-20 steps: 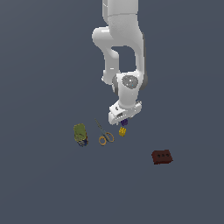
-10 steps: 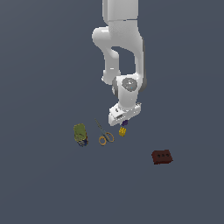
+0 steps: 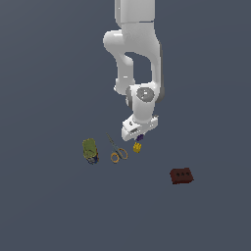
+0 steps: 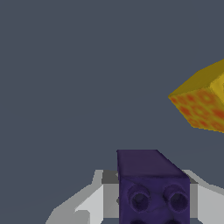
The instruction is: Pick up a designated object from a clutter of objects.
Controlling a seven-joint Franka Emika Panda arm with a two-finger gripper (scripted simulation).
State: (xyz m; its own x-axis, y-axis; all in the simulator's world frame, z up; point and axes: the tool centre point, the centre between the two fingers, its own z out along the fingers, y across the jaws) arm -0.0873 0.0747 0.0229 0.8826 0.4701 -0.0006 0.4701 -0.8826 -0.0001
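Purple block [image 4: 153,186] at wrist view's bottom centre, between gripper [image 3: 140,138] jaws; closure on it unclear. Yellow block [image 4: 202,100] near, right edge. Advice: centre jaws, squeeze firmly, lift straight, avoid yellow.

In the exterior view, you see only a sliver of the purple block [image 3: 140,138]; the gripper [image 3: 139,138] covers the rest, and its jaws are too small to read as open or closed. The arm's upper links run off the picture's top edge. In the wrist view, the purple block [image 4: 151,188] is cut by the lower edge, and the yellow block [image 4: 201,100] runs off the side edge. The scissors' [image 3: 116,150] blades show as a thin grey line.
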